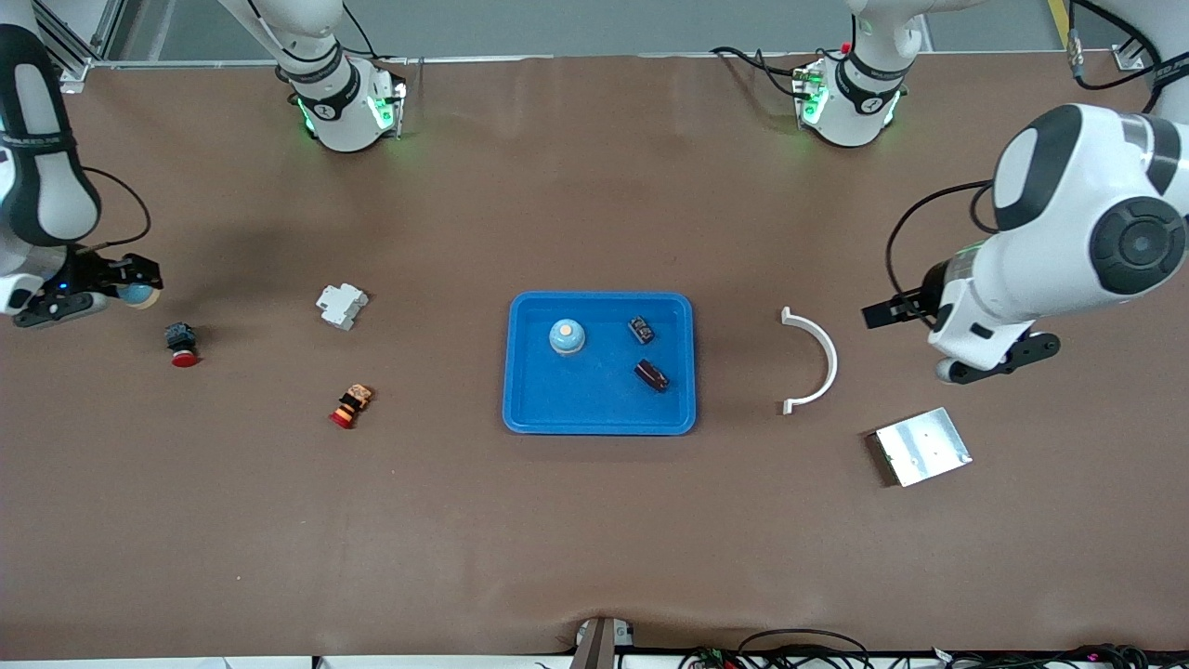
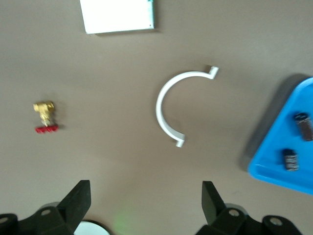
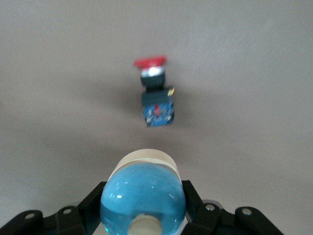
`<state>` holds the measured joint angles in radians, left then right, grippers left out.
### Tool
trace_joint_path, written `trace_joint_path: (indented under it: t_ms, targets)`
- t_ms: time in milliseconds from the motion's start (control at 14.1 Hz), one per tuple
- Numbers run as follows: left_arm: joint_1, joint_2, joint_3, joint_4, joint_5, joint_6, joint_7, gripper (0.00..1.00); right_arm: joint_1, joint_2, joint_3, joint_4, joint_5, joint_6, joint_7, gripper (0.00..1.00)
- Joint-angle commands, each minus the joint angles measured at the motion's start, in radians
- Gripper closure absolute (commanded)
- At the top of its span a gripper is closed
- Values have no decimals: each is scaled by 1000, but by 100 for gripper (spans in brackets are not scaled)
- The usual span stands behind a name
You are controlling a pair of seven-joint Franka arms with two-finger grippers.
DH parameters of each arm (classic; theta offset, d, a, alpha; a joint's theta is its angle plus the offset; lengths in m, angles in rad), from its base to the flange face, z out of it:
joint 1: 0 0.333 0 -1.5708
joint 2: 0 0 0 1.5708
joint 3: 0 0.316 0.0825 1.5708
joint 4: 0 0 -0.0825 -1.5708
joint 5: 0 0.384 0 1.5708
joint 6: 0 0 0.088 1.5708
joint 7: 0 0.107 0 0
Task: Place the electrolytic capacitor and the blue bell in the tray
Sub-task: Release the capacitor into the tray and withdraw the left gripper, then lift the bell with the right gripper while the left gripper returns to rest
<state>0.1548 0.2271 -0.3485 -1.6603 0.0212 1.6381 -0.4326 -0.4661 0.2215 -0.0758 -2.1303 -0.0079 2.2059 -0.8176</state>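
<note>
The blue tray lies mid-table. In it stand a blue bell and two dark electrolytic capacitors; the left wrist view catches the tray's corner with both capacitors. My right gripper hangs over the table at the right arm's end, shut on a second blue bell with a cream base. My left gripper is open and holds nothing, over the table beside a white arc, at the left arm's end.
A red-capped push button lies close to the right gripper. A white block and an orange-red part sit nearer the tray. A white arc, a silver plate and a brass valve lie at the left arm's end.
</note>
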Motion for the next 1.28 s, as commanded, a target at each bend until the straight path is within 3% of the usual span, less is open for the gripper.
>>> trace_joint_path:
  t_ms: [0,496,780,922,1205]
  targets:
    - [69,-97,-4,-175,-21,142,142,0,49,1,-2,75,12,-25,-5,100]
    - [155,-124,-3,-341,-7,446,368,0,225,-30,2,107,38,-58,314,100]
    - [180,-108,-4,-326,-4,532,420,0,375,-37,2,115,85,-58,550,100]
    - [181,-103,2,-247,-7,475,411,0,466,-44,2,122,85,-60,697,100]
    - [193,-101,6,6,-7,162,408,0,656,-39,2,144,74,-58,1027,100]
